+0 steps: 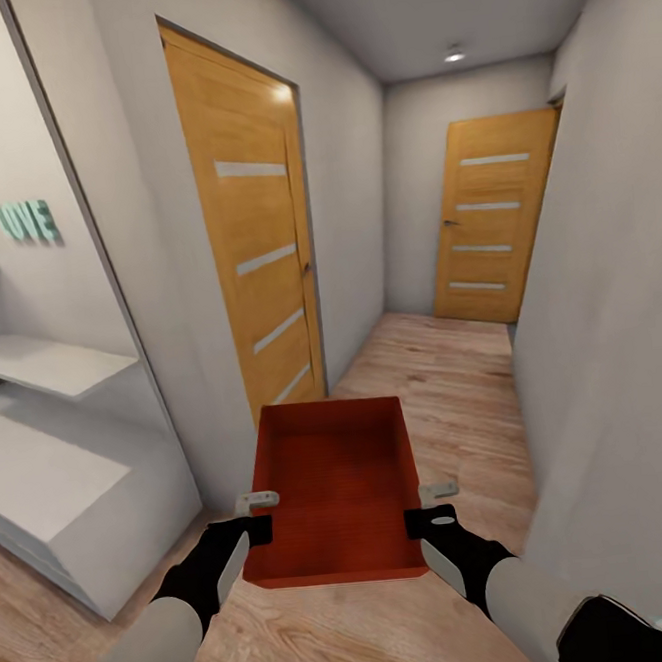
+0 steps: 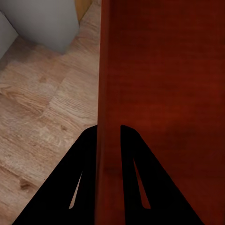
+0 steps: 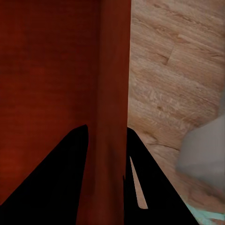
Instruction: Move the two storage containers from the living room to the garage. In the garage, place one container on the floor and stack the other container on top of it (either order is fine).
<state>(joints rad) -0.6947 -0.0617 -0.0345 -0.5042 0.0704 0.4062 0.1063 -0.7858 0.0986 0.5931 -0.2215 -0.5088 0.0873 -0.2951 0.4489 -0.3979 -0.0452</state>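
Orange-red storage container rides in front of me, above the hallway's wood floor, left gripper and right gripper each clamped on a side wall. I'd keep both arms level while rolling between the doors. The wrist views confirm fingers straddling the walls; contact itself looks probable.

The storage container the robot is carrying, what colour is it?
Orange-red, plain walls, seen best in the head view: storage container held between the left gripper and right gripper.
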